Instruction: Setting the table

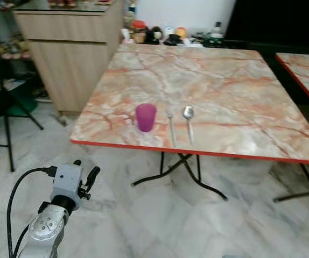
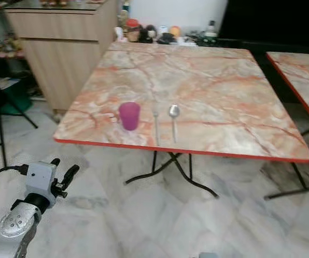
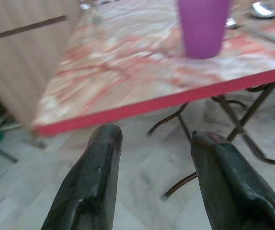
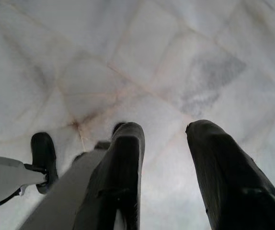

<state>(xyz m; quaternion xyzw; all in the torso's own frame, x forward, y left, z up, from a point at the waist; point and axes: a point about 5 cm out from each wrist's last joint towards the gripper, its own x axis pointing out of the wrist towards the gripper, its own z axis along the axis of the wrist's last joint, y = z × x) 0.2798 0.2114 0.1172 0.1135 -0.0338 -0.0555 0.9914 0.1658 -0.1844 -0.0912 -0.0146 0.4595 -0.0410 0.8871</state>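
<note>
Standing short of marble table (image 1: 224, 80); purple cup (image 1: 145, 117), fork (image 1: 171, 128), spoon (image 1: 189, 122) laid side by side near its front edge. Left gripper (image 3: 152, 158) raised toward cup, fingers apart, empty. Right gripper (image 4: 164, 163) hangs over floor, parted, empty. Setting looks partly done; no plate seen.

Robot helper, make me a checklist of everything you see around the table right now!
Surface: marble-look table with red edge.
Job's things: purple cup, fork and spoon side by side near the front edge.
Clutter: jars and bottles beyond the far edge.
Grippers: left gripper raised toward the table, jaws open, empty; right gripper points at the floor, open.
Cables: black cable on the left arm.
Surroundings: wooden cabinet, second table, tiled floor.
</note>
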